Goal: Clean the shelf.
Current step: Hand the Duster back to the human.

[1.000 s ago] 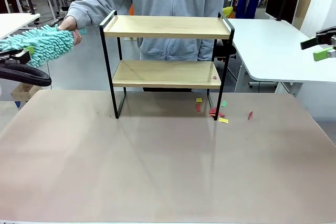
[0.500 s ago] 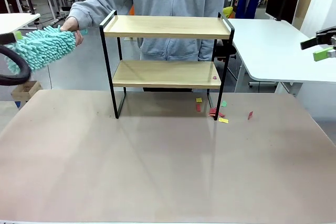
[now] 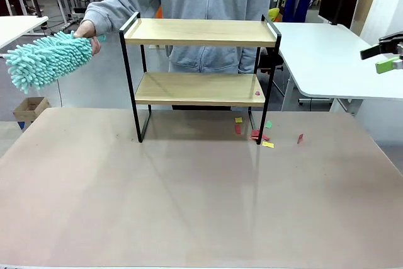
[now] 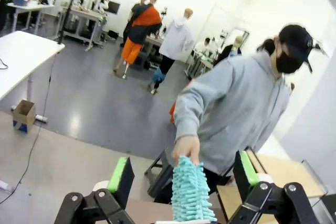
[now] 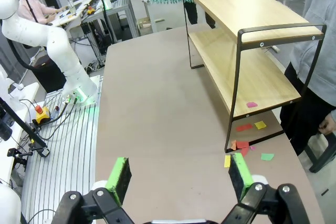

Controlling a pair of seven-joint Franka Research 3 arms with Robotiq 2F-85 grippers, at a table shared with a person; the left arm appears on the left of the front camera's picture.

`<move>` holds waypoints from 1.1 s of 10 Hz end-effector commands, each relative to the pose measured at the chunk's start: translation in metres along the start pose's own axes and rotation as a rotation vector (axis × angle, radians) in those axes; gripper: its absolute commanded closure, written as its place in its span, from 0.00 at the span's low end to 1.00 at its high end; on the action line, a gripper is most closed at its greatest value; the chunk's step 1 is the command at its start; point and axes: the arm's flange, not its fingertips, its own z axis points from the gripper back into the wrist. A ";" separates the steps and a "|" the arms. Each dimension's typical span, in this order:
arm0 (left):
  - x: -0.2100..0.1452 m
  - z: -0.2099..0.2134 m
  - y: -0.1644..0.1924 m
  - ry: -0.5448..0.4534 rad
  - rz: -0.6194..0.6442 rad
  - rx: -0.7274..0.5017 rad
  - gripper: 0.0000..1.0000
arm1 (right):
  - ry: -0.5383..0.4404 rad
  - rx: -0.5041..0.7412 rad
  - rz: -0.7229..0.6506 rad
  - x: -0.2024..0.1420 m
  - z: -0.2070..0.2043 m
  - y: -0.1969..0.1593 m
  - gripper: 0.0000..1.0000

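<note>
The shelf (image 3: 200,61), two light wooden boards in a black frame, stands at the table's far middle; it also appears in the right wrist view (image 5: 247,40). A person behind it holds a teal fluffy duster (image 3: 49,60) by its handle, out to the shelf's left. My left gripper (image 4: 181,171) is open, and the duster (image 4: 191,195) hangs beyond its spread fingers, gripped by the person's hand (image 4: 186,148) alone. A pink scrap (image 5: 252,105) lies on the lower board. My right gripper (image 5: 178,174) is open and empty, hovering high at the right (image 3: 383,57).
Coloured paper scraps (image 3: 258,134) lie on the table (image 3: 189,206) by the shelf's right legs. The person's torso (image 3: 201,11) stands close behind the shelf. A white table (image 3: 327,55) stands at the back right. My left arm (image 5: 42,24) is out of the front view.
My left gripper opened, let go of the duster and drew back left out of the front view. The duster stays in the person's hand, its free end slightly lower.
</note>
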 end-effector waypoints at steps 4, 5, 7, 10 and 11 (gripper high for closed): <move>0.000 0.000 0.000 0.000 0.000 0.000 0.00 | 0.004 -0.012 0.005 0.001 0.000 0.002 0.00; 0.000 0.000 0.000 0.000 0.000 0.000 0.00 | 0.004 -0.012 0.005 0.001 0.000 0.002 0.00; 0.000 0.000 0.000 0.000 0.000 0.000 0.00 | 0.004 -0.012 0.005 0.001 0.000 0.002 0.00; 0.000 0.000 0.000 0.000 0.000 0.000 0.00 | 0.004 -0.012 0.005 0.001 0.000 0.002 0.00; 0.000 0.000 0.000 0.000 0.000 0.000 0.00 | 0.004 -0.012 0.005 0.001 0.000 0.002 0.00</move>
